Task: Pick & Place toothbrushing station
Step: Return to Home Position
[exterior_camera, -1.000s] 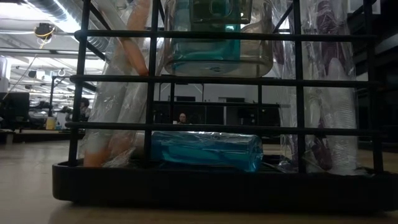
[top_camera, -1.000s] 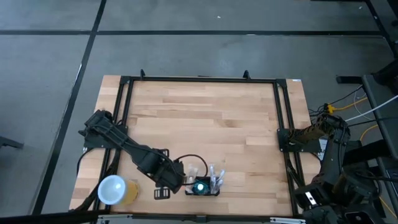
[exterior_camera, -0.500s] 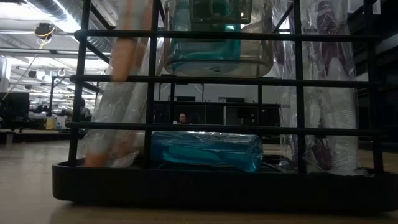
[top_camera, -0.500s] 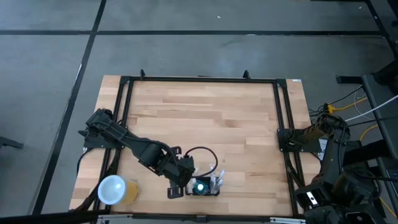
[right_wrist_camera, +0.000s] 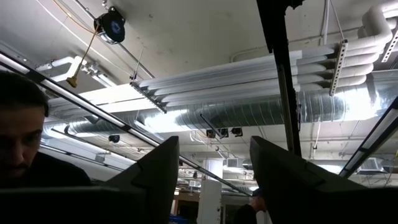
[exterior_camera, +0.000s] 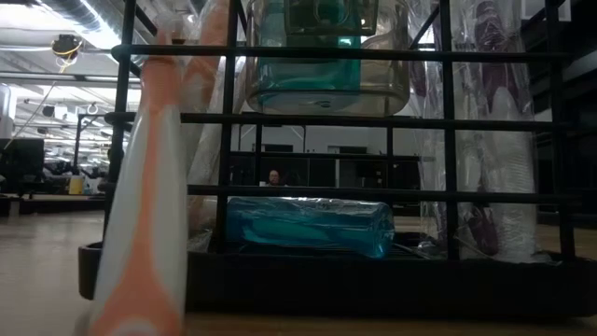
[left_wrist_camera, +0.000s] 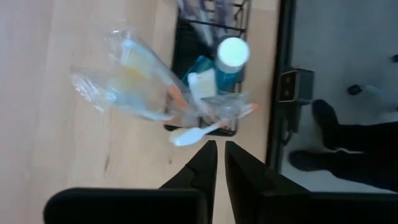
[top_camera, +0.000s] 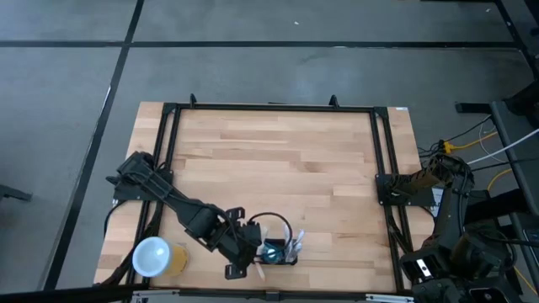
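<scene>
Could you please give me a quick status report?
Left pincer shut, empty, beside toothbrushing station. Right pincer open, parked far right. Orange toothbrush leaning outside station.

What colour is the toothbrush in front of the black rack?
Toothbrush: white with orange, best in low view.

High view: even, soft light from above on the wooden table (top_camera: 278,160); the arms cast only faint shadows.
Low view: backlit; the mesh organizer (exterior_camera: 448,140) shows as dark bars against a bright room, with lamps glowing at upper left.
Nearest thing: the orange-and-white toothbrush (exterior_camera: 140,233) stands close to the lens and is out of focus.
Left wrist view: brightly lit wood; pale glare on the clear plastic wrapping (left_wrist_camera: 124,84); the left gripper (left_wrist_camera: 219,148) is dark.
Right wrist view: ceiling lights (right_wrist_camera: 186,121) flare; the right gripper (right_wrist_camera: 214,142) is a silhouette.
</scene>
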